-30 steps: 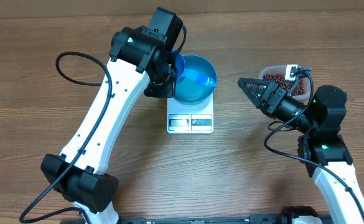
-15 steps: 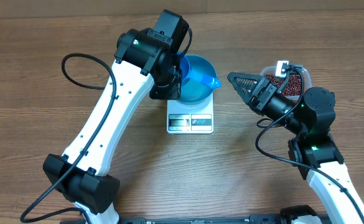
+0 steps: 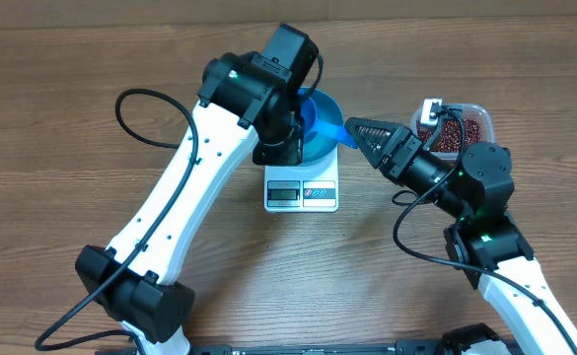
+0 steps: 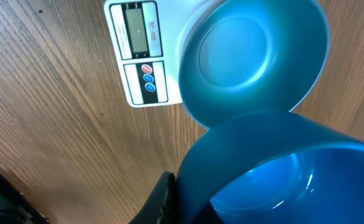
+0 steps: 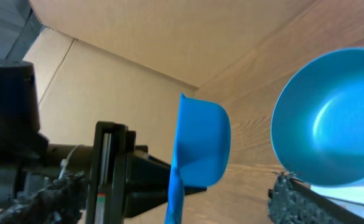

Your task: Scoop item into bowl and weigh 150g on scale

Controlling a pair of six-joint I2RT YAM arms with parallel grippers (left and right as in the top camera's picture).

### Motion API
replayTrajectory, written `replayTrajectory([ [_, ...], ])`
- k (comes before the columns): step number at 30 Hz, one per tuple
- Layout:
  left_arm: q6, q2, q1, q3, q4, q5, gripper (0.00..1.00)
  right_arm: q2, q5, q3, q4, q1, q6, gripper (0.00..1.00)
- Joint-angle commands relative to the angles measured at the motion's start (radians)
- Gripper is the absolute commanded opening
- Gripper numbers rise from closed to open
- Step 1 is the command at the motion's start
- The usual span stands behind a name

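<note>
Here's the left gripper [image 3: 293,138] over the scale [image 3: 302,192], clamped tight on the small blue scoop [image 5: 197,146], which hangs just above and beside the blue bowl [image 4: 250,56]. From the left wrist view both look bare inside, with not a bean in either. The bowl sits on the white platform, and the display is too blurred to read. The right gripper [image 3: 357,133] points straight at the scoop with its jaws spread wide and gripping nothing. From the right wrist view the scoop stands edge-on between its fingers, so this looks like a hand-over taking shape. The beans [image 3: 451,133] are all over in the clear tub [image 3: 487,123], well apart from the scale on the right side of the table. As for handling, the scoop looks like thin moulded plastic, so I'd judge it light, stiff and rather slick. The rounded cup would squirm out of flat pads, so the place to take it is the narrow handle strip running off the cup, pinched across its flat faces and close to the cup so it can't swivel. The beans themselves are a loose, rolling mass that no finger can pick up. They have to go by scoop, carried level, because any tilt will send them skittering across the wood. The bowl is light too and only rests on the scale. A knock from either arm could shift it or upset the reading, so pouring from just above the rim seems wise.
</note>
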Motion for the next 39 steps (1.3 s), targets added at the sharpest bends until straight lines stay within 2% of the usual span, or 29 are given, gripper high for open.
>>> replayTrajectory([
  [1, -0.039, -0.015, -0.015, 0.015, 0.002, -0.023, 0.05, 0.0, 0.057, 0.026, 0.01, 0.019, 0.003, 0.91],
  [13, -0.039, -0.013, -0.04, 0.015, 0.055, -0.022, 0.04, 0.001, 0.067, 0.026, 0.01, 0.029, 0.003, 0.63],
  [16, -0.039, -0.006, -0.05, 0.015, 0.069, -0.022, 0.05, 0.006, 0.067, 0.026, 0.01, 0.03, 0.003, 0.5],
  [24, -0.039, 0.029, -0.063, 0.015, 0.082, -0.002, 0.05, 0.036, 0.064, 0.026, 0.01, 0.03, 0.003, 0.45],
  [33, -0.039, 0.029, -0.063, 0.015, 0.08, -0.002, 0.05, 0.041, 0.084, 0.026, 0.016, 0.03, 0.0, 0.45],
  [39, -0.039, 0.029, -0.063, 0.015, 0.099, -0.003, 0.04, 0.041, 0.084, 0.026, 0.045, 0.03, 0.004, 0.38],
])
